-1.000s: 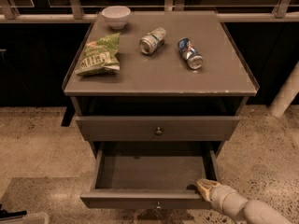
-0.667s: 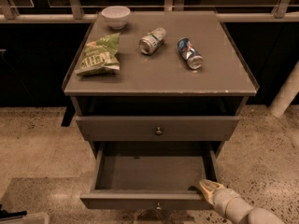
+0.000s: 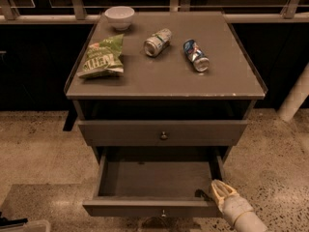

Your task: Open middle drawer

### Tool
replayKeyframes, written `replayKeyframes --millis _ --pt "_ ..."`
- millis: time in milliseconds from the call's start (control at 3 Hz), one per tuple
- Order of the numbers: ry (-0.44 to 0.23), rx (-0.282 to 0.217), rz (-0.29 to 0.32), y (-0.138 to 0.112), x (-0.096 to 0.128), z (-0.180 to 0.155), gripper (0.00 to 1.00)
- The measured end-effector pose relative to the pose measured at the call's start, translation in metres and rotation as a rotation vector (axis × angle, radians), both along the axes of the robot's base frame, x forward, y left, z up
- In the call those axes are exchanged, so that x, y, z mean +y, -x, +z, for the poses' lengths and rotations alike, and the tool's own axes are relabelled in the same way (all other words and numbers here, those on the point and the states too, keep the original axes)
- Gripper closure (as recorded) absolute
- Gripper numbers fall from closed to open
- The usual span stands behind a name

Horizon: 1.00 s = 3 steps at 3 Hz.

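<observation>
- bench (image 3: 193, 86): grey cabinet filling the centre of the frame, standing on a speckled floor (image 3: 43, 144). Its flat top carries the loose items.
- middle drawer (image 3: 154, 178): lower centre of the frame, standing pulled well out toward the camera. The inside looks empty, so the task looks about done. A bottom drawer, if there is one, is hidden under it.
- Handling (judgement): a stiff box on slides, light while empty, free to move only straight out. Take hold at the knob or over the top edge of the front panel. A pull from one corner could rack it sideways and bind it.
- upper drawer front (image 3: 120, 132): just above the open drawer, closed and not the target.
- gripper (image 3: 217, 187): lower right of the frame, cream-coloured, at the right front corner of the middle drawer. It sits just inside the front panel and seems to be touching it. I can't tell whether the jaws are spread or pressed together.
- chip bag (image 3: 102, 57): green, on the left of the bench top.
- bowl (image 3: 119, 16): white, at the back left of the top, upright.
- silver can (image 3: 157, 41): lying on its side at centre top.
- blue can (image 3: 196, 55): lying on its side just right of the silver one, not touching it.
- knob (image 3: 164, 213): small, round and metal, at the centre of the middle drawer's front near the bottom edge of the frame. It is probably slick, so it needs a firm pinch.
</observation>
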<state>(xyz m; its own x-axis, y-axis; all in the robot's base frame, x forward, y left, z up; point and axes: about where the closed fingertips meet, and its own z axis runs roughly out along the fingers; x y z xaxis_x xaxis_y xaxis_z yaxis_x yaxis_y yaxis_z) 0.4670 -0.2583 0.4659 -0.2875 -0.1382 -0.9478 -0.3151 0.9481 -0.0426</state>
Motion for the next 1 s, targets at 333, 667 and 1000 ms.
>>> replayKeyframes --millis 333,667,1000 --pt "0.0 0.0 0.0 0.0 0.0 0.0 0.58" --pt "0.0 0.0 0.0 0.0 0.0 0.0 0.34" --pt "0.0 0.0 0.0 0.0 0.0 0.0 0.11"
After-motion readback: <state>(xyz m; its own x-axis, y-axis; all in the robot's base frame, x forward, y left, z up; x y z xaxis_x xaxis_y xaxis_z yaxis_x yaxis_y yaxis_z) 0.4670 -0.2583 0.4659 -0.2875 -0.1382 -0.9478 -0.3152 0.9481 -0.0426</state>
